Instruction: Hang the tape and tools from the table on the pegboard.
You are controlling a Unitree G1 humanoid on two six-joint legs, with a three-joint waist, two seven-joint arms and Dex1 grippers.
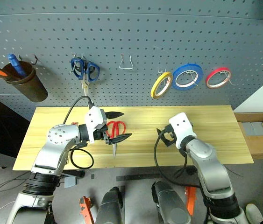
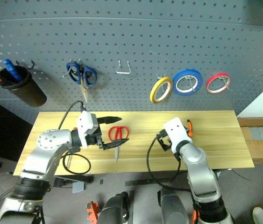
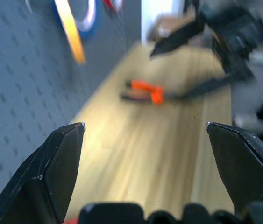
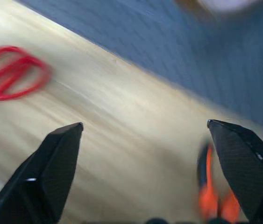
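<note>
Left gripper [image 1: 115, 125] is spread wide, its two black fingers well apart with nothing between them, hovering well above the table [image 1: 215, 140]. One finger reaches out level over the wood, the other roughly level high above the red-handled scissors [image 1: 116, 133]. That finger does not touch them.

Those scissors lie flat on the table, red loops toward the pegboard [image 1: 136, 37], blades pointing at the near edge, so the long axis runs front to back.

Over to the right gripper [image 2: 164, 140]: in its wrist view the fingers [image 4: 52, 172] stand far apart, empty, bare wood between them. It sits well above the table, right of centre.

The pliers [image 2: 189, 127] lie on the table just behind the right wrist, orange-and-black handles peeking out, mostly hidden in the head views. The left wrist view shows them as a blurred orange shape [image 3: 145, 91] lying flat, near the right gripper's open fingers. Which way their nose points I cannot tell.

On the pegboard, the yellow tape [image 1: 161, 85] hangs from a hook, tilted, with the blue roll [image 1: 187, 76] just beside it and the red roll [image 1: 218, 77] further right. Blue-handled scissors [image 1: 84, 72] hang with blades down on the left, and a dark cup [image 1: 28, 84] holding tool handles hangs at the far left. An empty wire hook [image 1: 126, 63] sits between the blue-handled scissors and the rolls.
</note>
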